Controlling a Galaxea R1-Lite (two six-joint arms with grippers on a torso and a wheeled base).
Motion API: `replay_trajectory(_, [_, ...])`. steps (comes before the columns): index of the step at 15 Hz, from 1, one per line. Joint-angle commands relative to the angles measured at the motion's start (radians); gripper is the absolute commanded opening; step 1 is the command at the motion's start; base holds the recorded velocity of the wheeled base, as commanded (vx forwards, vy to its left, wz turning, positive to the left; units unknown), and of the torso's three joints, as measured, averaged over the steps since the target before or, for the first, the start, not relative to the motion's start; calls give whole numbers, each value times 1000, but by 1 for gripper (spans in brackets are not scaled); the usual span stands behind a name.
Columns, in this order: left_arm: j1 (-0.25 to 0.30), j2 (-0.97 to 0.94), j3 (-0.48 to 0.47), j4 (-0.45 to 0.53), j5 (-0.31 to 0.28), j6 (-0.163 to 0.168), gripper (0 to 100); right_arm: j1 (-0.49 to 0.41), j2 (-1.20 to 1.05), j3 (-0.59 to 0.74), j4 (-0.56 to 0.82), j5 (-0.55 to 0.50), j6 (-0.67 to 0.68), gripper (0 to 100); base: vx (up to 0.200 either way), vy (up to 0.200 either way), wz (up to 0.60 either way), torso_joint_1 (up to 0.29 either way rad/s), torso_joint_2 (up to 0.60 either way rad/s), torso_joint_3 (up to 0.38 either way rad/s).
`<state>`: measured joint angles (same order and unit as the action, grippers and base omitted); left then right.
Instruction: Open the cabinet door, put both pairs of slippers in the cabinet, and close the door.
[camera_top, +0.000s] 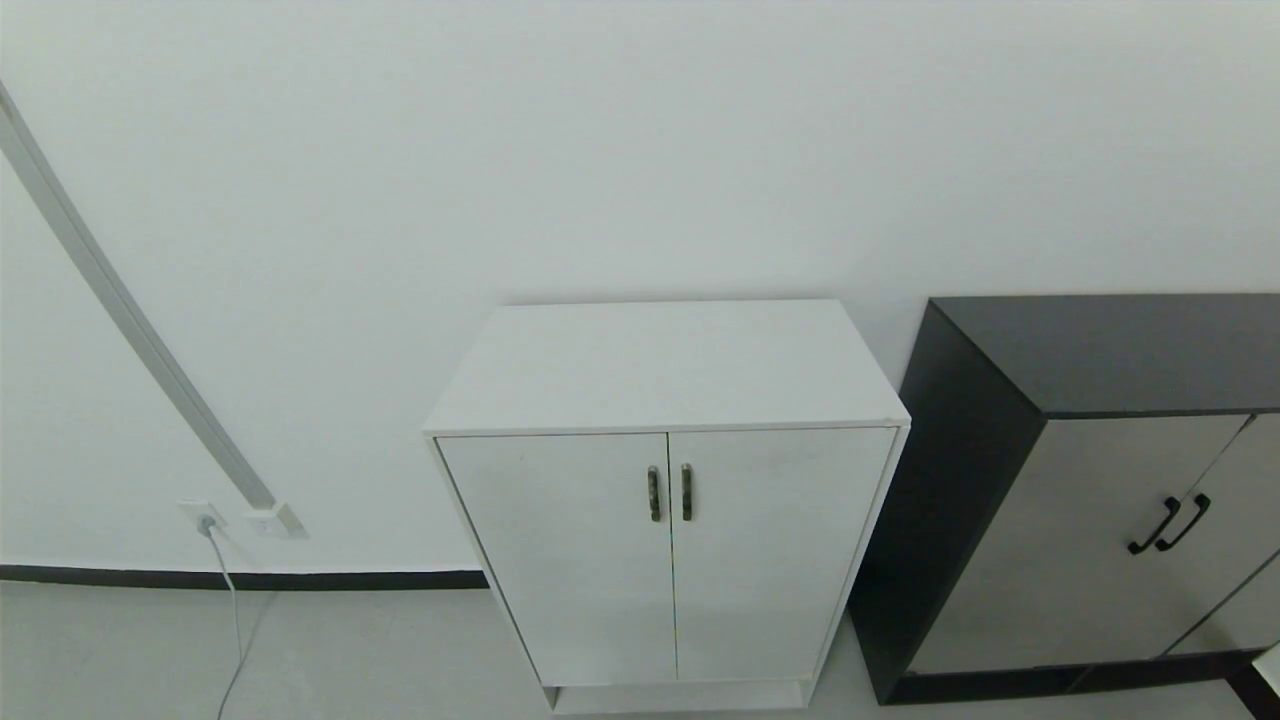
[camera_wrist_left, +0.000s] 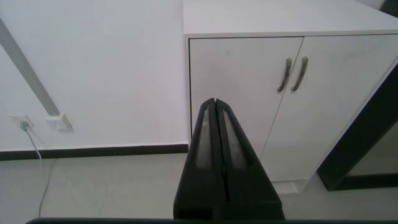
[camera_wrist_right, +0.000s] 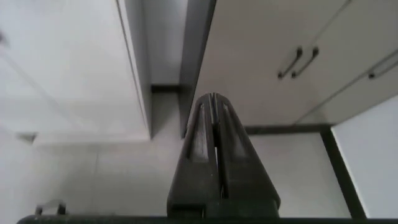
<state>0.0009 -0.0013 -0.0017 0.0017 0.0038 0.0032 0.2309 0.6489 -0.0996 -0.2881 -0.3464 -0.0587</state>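
Pointing at the white cabinet (camera_wrist_left: 242, 68), the left gripper (camera_wrist_left: 214, 101) has its two dark fingers pressed flat together and is empty. The right gripper (camera_wrist_right: 213, 96) is likewise clenched and empty, aimed toward the narrow gap between that cabinet and a black cabinet (camera_top: 960, 470) on its right.

The white cabinet stands on the floor against the far wall, near the middle of the scene. Its two doors, the left door (camera_top: 560, 560) and the right door (camera_top: 775, 550), are both fully shut. Two short upright metal handles (camera_top: 654, 493) sit side by side at the centre seam, one on each door.

The black cabinet, just beside it, has two grey doors, also shut, carrying two curved black handles (camera_top: 1152, 528).

Low on the wall to the left are two small white fittings. One is a socket (camera_top: 203, 518) with one grey cable (camera_top: 232, 600) hanging to the floor. The other is a box (camera_top: 275, 520) at the foot of one grey conduit (camera_top: 120, 300) running diagonally up the wall.
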Motion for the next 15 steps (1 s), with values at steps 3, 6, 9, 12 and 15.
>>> replay_trajectory(3, [1, 1, 0, 0, 1, 0, 0, 38, -508, -74, 463, 190, -13, 0, 0, 0, 0, 0, 0, 0])
replay_trajectory(6, [-1, 1, 0, 0, 1, 0, 0, 44, -565, -15, 460, 339, -13, 0, 0, 0, 0, 0, 0, 0])
replay_trajectory(9, [-1, 1, 0, 0, 1, 0, 0, 44, -565, 11, 428, 339, -7, 0, 0, 0, 0, 0, 0, 0])
replay_trajectory(12, [-1, 1, 0, 0, 2, 0, 0, -5, -554, 66, 323, 302, 13, 0, 0, 0, 0, 0, 0, 0])
replay_trajectory(15, [1, 1, 0, 0, 4, -2, 0, 1, -552, 97, 297, 362, 34, 0, 0, 0, 0, 0, 0, 0])
